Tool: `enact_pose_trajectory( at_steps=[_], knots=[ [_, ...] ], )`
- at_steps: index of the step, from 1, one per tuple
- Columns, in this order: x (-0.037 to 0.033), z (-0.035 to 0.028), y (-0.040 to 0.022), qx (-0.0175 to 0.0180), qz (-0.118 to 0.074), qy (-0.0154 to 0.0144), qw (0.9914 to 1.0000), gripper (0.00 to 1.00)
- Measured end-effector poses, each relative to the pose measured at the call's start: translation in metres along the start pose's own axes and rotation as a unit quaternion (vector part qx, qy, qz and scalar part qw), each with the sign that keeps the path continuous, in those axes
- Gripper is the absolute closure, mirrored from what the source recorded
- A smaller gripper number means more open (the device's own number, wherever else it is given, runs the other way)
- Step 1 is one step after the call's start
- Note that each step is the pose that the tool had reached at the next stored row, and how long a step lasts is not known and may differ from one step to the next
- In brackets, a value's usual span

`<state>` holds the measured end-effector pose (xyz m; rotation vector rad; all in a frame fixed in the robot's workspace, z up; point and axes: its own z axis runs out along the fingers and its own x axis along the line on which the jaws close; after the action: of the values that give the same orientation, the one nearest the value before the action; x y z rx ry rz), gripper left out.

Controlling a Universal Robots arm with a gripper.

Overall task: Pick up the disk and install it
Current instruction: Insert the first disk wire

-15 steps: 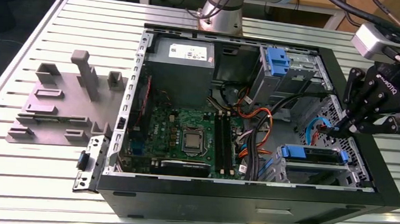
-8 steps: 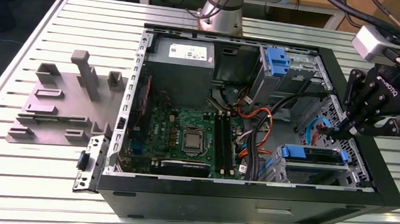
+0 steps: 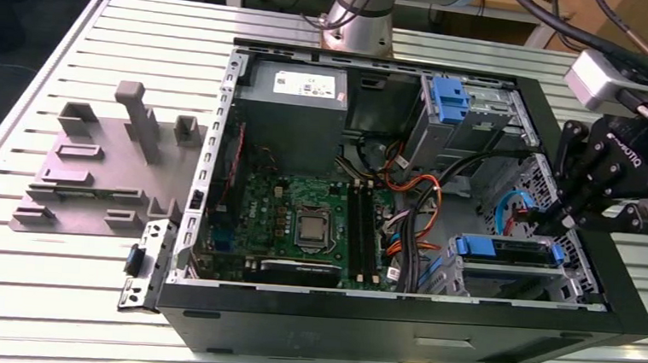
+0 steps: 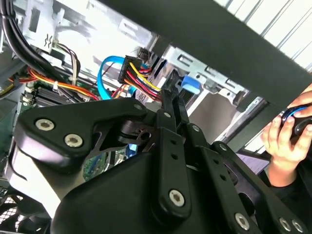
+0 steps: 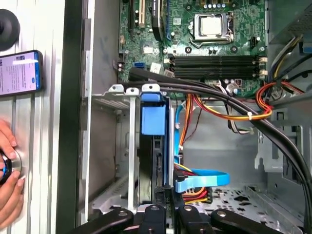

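The disk (image 3: pixel 510 248) sits on edge in the metal drive cage at the case's front right corner, its blue carrier rail facing up. In the first wrist view the disk (image 5: pixel 152 119) shows its blue tab between the cage's silver walls, with its dark edge running toward me. My gripper (image 3: pixel 561 219) hangs just above the cage, on the exterior view's right. Its thin black fingers (image 5: pixel 166 195) lie nearly shut on something, with their tips by the blue cable near the disk. In the second wrist view the fingers (image 4: pixel 170 97) end beside the blue tab (image 4: pixel 191 84).
Orange, yellow and black cables (image 5: pixel 229 109) and a blue flat cable (image 5: pixel 202 179) cross close to the cage. A grey slotted stand (image 3: pixel 96 166) and a small blue clip (image 3: pixel 134 260) lie left of the case. A person's hand (image 4: pixel 282 141) and a phone (image 5: pixel 19 73) are outside the case wall.
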<state>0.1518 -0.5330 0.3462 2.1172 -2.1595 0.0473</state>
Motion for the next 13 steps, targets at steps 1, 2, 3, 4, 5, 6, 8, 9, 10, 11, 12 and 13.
enact_pose_trajectory(
  at_steps=[1,2,3,4,5,6,8,9,10,11,12,13],
  knots=[
    [0.0001,0.0007,0.0013,0.0,0.0,0.0001,1.0,0.84],
    [0.0001,0.0017,0.0025,0.0,0.0,0.0001,1.0,0.84],
    [0.0001,0.003,0.0035,0.0,0.0,0.0,1.0,0.84],
    [0.0001,0.0043,0.0042,0.0,0.0,0.0,1.0,0.84],
    [0.0002,0.0056,0.0049,0.0,0.0,0.0,1.0,0.84],
    [0.0004,0.0067,0.0055,0.0,0.0,0.0,1.0,0.84],
    [0.0009,0.0086,0.0067,0.0001,0.0,0.0008,1.0,0.84],
    [0.0011,0.0091,0.0073,0.0001,0.0,0.0024,1.0,0.84],
    [0.0011,0.0098,0.0077,0.0002,0.0,0.0042,0.99999,0.84],
    [0.001,0.0107,0.0078,0.0003,0.0,0.0052,0.99999,0.84],
    [0.0009,0.0112,0.0078,0.0004,0.0,0.0063,0.99998,0.84],
    [0.0009,0.0114,0.0078,0.0005,0.001,0.0089,0.99996,0.84]
  ],
)
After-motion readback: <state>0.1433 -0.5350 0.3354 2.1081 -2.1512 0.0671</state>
